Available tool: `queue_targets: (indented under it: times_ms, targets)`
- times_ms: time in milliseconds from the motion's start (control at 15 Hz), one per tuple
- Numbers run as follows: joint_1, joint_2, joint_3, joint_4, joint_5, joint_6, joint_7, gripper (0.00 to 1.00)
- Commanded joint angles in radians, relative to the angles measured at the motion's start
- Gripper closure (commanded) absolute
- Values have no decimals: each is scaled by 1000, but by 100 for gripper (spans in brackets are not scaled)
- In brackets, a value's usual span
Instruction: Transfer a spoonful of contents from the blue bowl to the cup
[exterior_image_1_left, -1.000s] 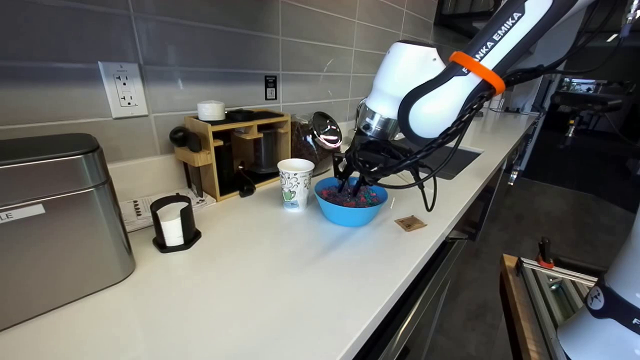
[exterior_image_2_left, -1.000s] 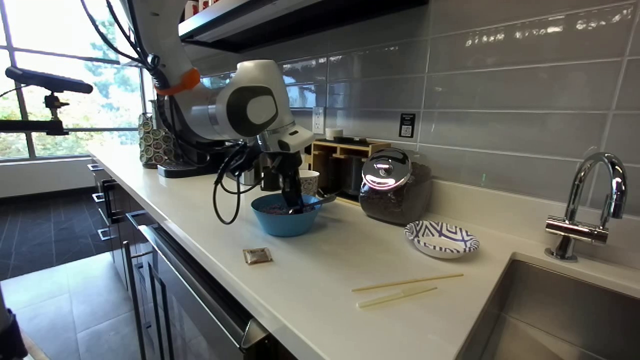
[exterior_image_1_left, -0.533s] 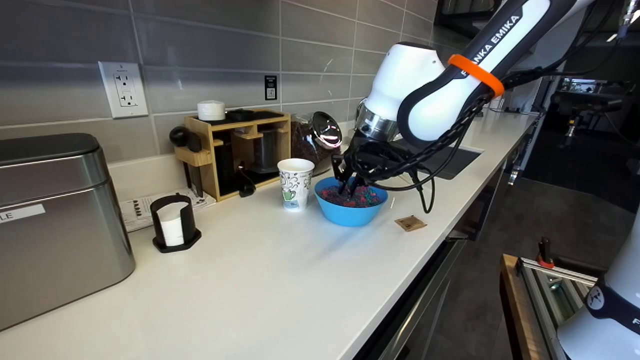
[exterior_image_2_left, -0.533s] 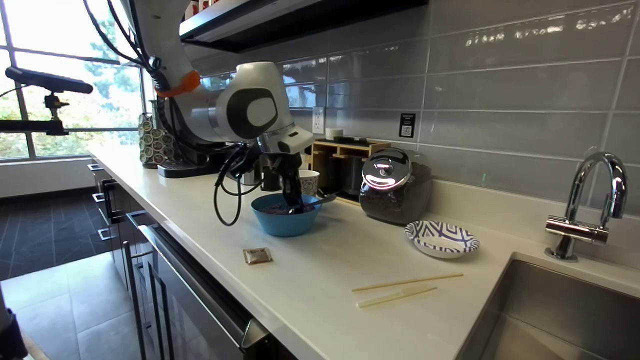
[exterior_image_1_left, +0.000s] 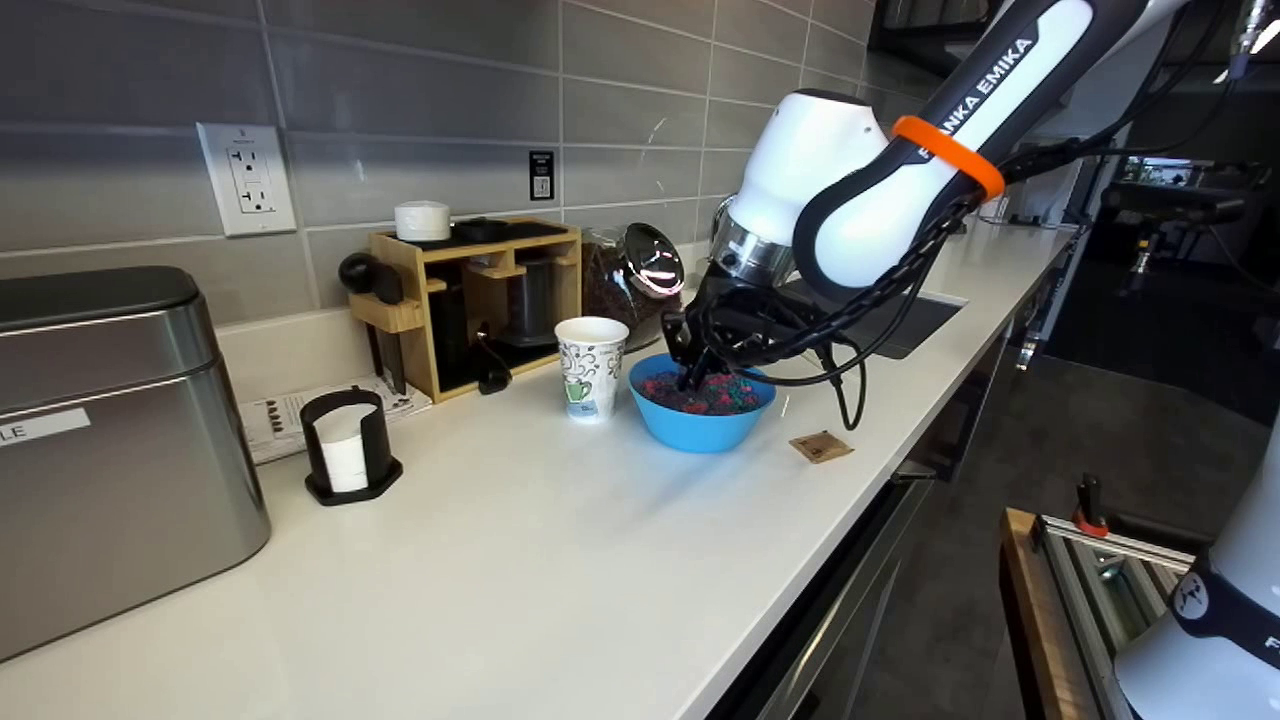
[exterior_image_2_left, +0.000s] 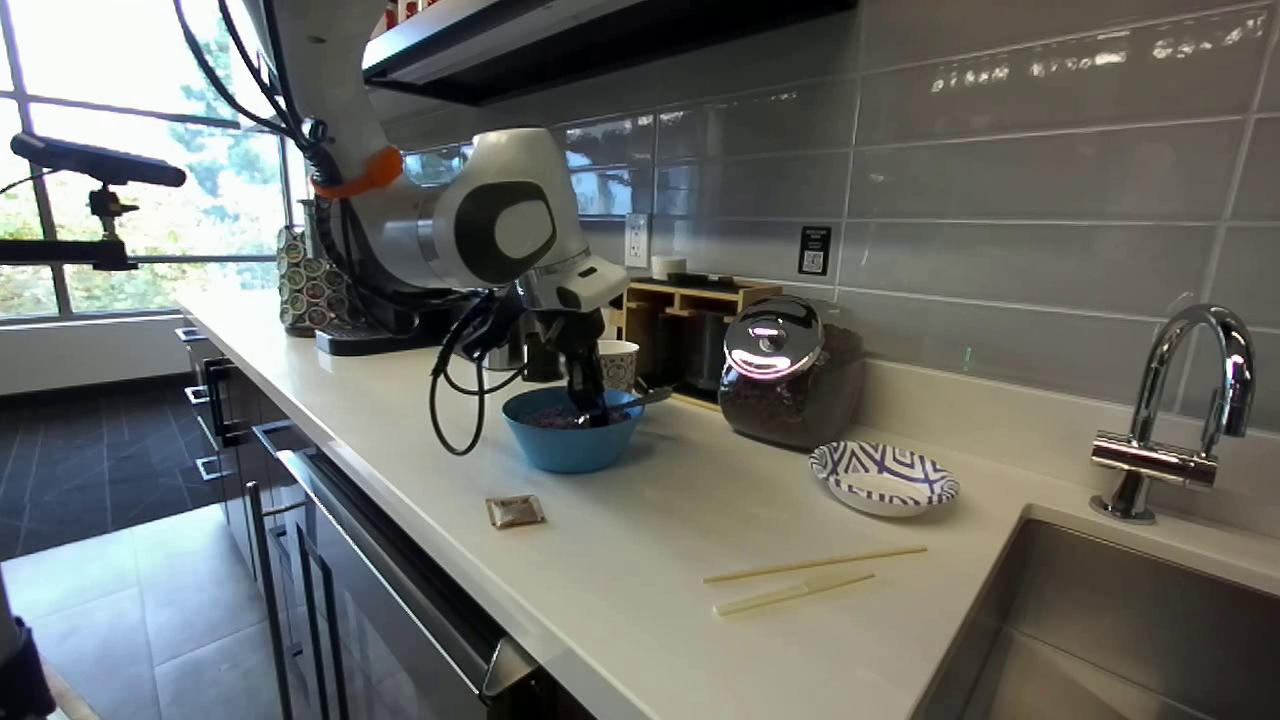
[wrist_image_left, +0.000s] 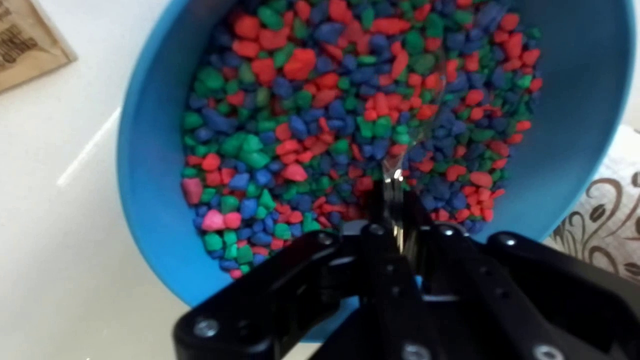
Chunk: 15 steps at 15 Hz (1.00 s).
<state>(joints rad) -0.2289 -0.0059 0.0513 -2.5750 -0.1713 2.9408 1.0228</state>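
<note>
The bright blue bowl (exterior_image_1_left: 700, 434) (exterior_image_2_left: 568, 452) (wrist_image_left: 142, 165) stands on the counter and holds loose red, green and blue pebbles (wrist_image_left: 295, 145). A clear spoon (wrist_image_left: 394, 172) lies with its head among the pebbles; its handle sticks out past the rim in an exterior view (exterior_image_2_left: 652, 397). My gripper (exterior_image_1_left: 690, 380) (exterior_image_2_left: 594, 412) (wrist_image_left: 392, 200) reaches down into the bowl, its fingertips close together on both sides of the spoon, shut on it. The fingertips are partly dark and blurred. The white patterned paper cup (exterior_image_1_left: 590, 372) (exterior_image_2_left: 618, 362) (wrist_image_left: 607, 225) stands upright close beside the bowl.
A glass jar (exterior_image_2_left: 795, 380) and a wooden rack (exterior_image_1_left: 575, 300) stand behind the cup. A brown packet (exterior_image_1_left: 821, 446) lies near the counter edge. A patterned paper bowl (exterior_image_2_left: 885, 480), thin sticks (exterior_image_2_left: 815, 566) and the sink (exterior_image_2_left: 1120, 600) are farther along. A black holder (exterior_image_1_left: 352, 445) stands across.
The gripper's fingers, apart one second ago, have come together around the spoon. The arm has lowered slightly. The bowl and cup have not moved.
</note>
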Motion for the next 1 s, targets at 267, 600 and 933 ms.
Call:
queue_targets:
  times_ms: [267, 600, 933]
  targets:
    - [-1, -21, 0, -14, -9, 29, 23, 98]
    - [-8, -30, -5, -13, -16, 21, 28, 98]
    - [-18, -54, -11, -2, -27, -43, 92, 98]
